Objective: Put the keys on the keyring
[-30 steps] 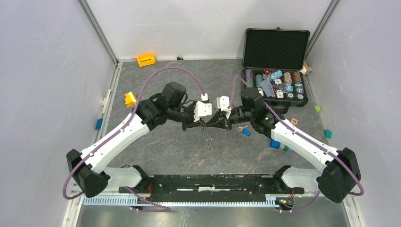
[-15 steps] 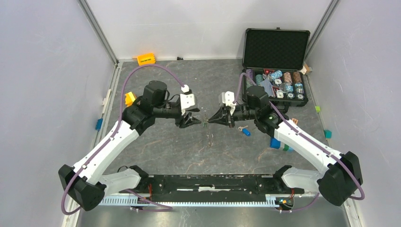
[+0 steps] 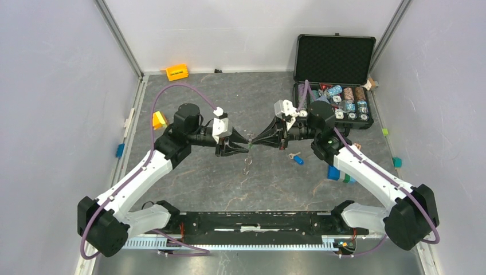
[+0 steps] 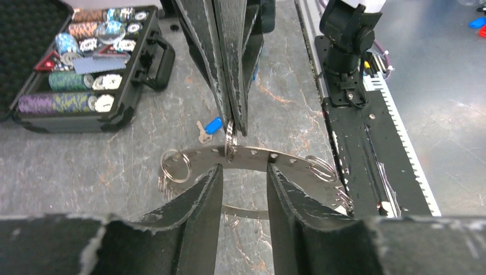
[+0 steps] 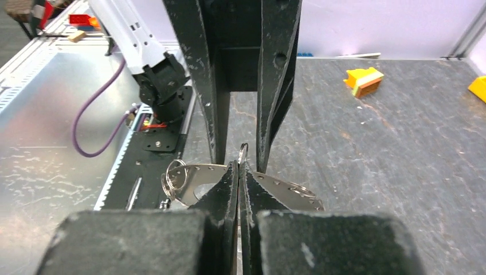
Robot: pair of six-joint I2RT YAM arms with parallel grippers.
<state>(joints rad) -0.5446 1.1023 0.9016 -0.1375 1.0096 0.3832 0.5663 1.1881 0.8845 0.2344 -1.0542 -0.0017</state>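
The keyring (image 4: 255, 156) (a flat, grey metal ring plate with a wide centre hole and a row of small punched holes along its rim) hangs above the mottled grey stone-pattern table (image 3: 200, 183), between the two arms. The right gripper (image 5: 239, 169) has its black, rough-faced jaws fully closed on a small split ring (image 5: 243, 153) of bright wire threaded through one rim hole, and the plate appears to hang from that loop alone. The left gripper (image 4: 243, 172) faces it with jaws part open and nothing between them. Its tips sit at the plate's upper arc, but contact cannot be confirmed. Further wire loops (image 4: 176, 166) hang from other rim holes. The blue-headed key (image 4: 210, 127), a tiny key with a plastic head and a short silver blade, lies flat on the table on the right arm's side, apart from both grippers. The green-headed key cannot be made out. Handling, by judgement: the plate looks rigid, thin and smooth, so it is likely to swing and pivot on its loop — grip it across the flat faces near the rim, clear of the holes. The wire loops are probably springy and slippery. The key is light and small — pinch it across the plastic head.
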